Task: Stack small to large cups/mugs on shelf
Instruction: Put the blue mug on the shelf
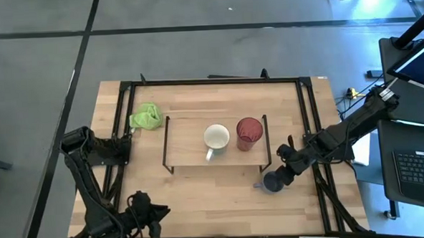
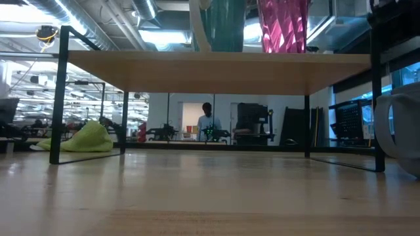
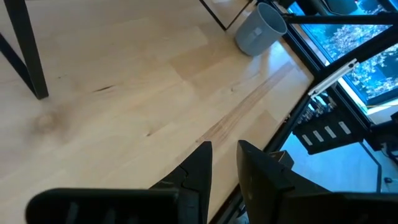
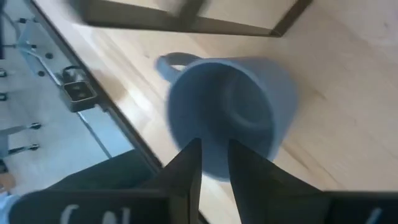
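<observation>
The small grey-blue mug (image 1: 271,182) is off the shelf's right near corner, upright with its mouth up; it also shows in the right wrist view (image 4: 249,93), the left wrist view (image 3: 260,28) and the low view (image 2: 401,131). My right gripper (image 1: 282,173) is part open above it. The white mug (image 1: 216,137) and the red tumbler (image 1: 248,133) stand upright on the light-wood shelf (image 1: 188,150). My left gripper (image 1: 149,212) waits part open at the table's near left, over bare wood (image 3: 224,155). My right gripper (image 4: 214,158) comes slanting down from the table's right and reaches toward the mug's rim. The fingers (image 4: 189,165) have no hold on it yet. The mug is upright, its handle (image 4: 171,62) toward the table's left side.
A green cloth lump (image 1: 145,117) lies beyond the shelf's far left corner. The shelf's thin black wire legs (image 1: 266,160) stand close to the grey-blue mug. A black frame (image 1: 314,129) runs along the table's edges. Bare wood lies between the shelf and the near edge.
</observation>
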Controlling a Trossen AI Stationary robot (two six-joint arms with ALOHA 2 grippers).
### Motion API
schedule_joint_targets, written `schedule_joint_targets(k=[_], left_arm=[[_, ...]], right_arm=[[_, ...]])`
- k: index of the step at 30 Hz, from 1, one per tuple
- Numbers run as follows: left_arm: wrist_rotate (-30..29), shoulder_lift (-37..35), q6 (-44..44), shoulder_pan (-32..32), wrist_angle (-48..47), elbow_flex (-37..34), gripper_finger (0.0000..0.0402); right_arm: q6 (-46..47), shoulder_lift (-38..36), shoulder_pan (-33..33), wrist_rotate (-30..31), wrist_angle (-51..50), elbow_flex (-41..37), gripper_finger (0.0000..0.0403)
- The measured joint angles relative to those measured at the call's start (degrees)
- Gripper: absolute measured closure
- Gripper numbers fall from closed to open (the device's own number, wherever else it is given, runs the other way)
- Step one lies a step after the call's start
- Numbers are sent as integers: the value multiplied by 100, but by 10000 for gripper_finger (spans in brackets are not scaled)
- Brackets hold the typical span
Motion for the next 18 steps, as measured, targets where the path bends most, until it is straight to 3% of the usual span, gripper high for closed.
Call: schedule_joint_targets(k=[7, 18], left_arm=[[0, 0, 21, 2, -128, 0, 333], [3, -2, -10, 2, -303, 0, 333]], right_arm=[[-46, 0, -2, -17, -1147, 327, 316], [-67, 343, -2, -4, -1341, 332, 247]])
